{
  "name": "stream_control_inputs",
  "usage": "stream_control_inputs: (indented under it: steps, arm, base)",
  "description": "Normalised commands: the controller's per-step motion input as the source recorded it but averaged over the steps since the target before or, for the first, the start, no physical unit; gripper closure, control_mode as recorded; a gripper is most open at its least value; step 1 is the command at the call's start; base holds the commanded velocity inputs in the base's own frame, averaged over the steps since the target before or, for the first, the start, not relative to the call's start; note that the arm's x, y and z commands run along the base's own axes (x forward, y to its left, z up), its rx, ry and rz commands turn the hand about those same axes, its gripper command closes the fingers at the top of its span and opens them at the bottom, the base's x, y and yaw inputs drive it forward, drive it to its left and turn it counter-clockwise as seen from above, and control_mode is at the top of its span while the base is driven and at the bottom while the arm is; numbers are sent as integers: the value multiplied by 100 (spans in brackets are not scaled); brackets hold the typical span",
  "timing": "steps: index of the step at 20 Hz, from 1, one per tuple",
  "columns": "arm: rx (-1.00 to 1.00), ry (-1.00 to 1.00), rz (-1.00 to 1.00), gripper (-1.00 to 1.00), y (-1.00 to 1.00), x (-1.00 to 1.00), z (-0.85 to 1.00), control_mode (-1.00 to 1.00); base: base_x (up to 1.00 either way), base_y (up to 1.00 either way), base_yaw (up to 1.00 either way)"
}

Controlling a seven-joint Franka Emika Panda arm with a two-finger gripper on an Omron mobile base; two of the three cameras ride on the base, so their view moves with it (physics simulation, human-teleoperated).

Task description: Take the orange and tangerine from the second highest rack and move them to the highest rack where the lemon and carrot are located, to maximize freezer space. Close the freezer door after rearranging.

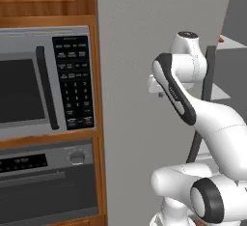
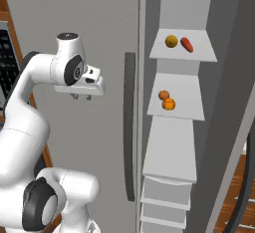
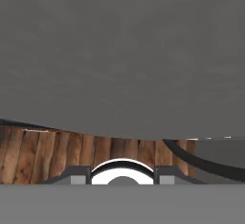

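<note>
1. Looking through the left base view, I see the arm folded in front of the closed grey door [image 1: 144, 99]. The microwave [image 1: 46, 82] and oven [image 1: 48, 181] sit in the wood column on the left. The gripper is hidden behind the wrist.
2. Right base view: the freezer [image 2: 189, 127] stands open, its freezer door [image 2: 239, 102] swung out at the right. Lemon [image 2: 171, 41] and carrot [image 2: 187, 44] lie side by side on the highest rack [image 2: 199, 55]. Orange [image 2: 169, 104] and tangerine [image 2: 164, 95] touch each other on the second highest rack [image 2: 191, 110]. The gripper [image 2: 80, 96] hangs pointing down, well left of the shelves, before the closed door and its handle [image 2: 129, 127]. I cannot tell its opening; nothing is visibly held.
3. Hand view: grey panel [image 3: 122, 50] above, wood floor [image 3: 57, 153] below. Fingertips barely show; jaw state unreadable.
</note>
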Motion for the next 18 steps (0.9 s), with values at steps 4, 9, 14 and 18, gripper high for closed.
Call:
stream_control_inputs:
  steps: [4,9,14,18]
  arm:
    - [0,0,0,-100,0,-4,0,100]
    - [0,0,0,-100,0,0,0,100]
    - [0,0,0,-100,0,0,0,100]
    - [0,0,0,-100,0,0,0,100]
  base:
    - [-12,0,0]
    - [-37,-24,-28]
    - [-28,-24,-50]
    - [-1,-25,-54]
